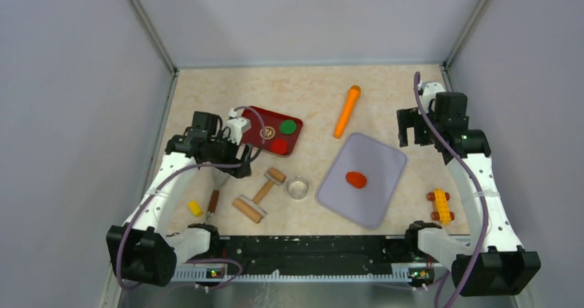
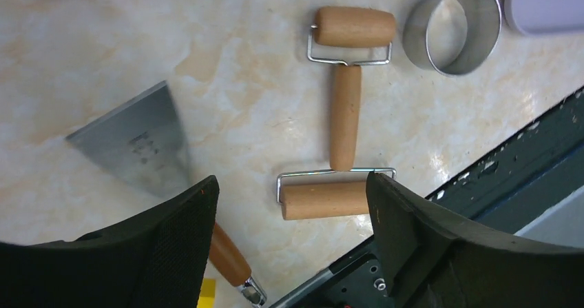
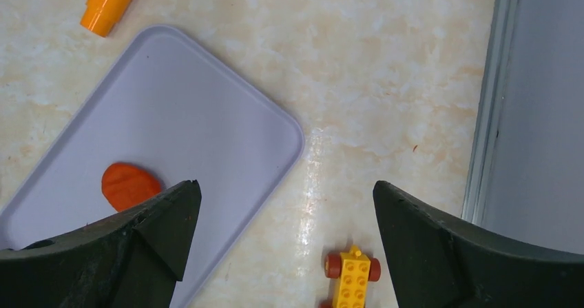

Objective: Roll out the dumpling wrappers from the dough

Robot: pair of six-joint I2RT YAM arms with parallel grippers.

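A flattened orange-red dough piece (image 1: 356, 179) lies on the grey-lilac board (image 1: 375, 160); it also shows in the right wrist view (image 3: 127, 184). A round orange-red wrapper disc (image 1: 279, 145) lies in the dark red tray (image 1: 256, 117), next to a green disc (image 1: 288, 126) and a brown patterned disc (image 1: 268, 131). A double-headed wooden roller (image 1: 262, 194) (image 2: 344, 118) lies on the table. My left gripper (image 1: 231, 165) (image 2: 290, 184) is open and empty above the roller's near head. My right gripper (image 1: 412, 130) (image 3: 286, 184) is open and empty above the board's right edge.
A metal ring cutter (image 1: 297, 187) (image 2: 452, 29) stands right of the roller. A steel scraper (image 1: 213, 198) (image 2: 134, 149) and a yellow block (image 1: 195, 208) lie to the left. An orange marker-shaped stick (image 1: 347, 111) lies behind the board. A yellow toy car (image 1: 440, 206) (image 3: 352, 275) sits at the right.
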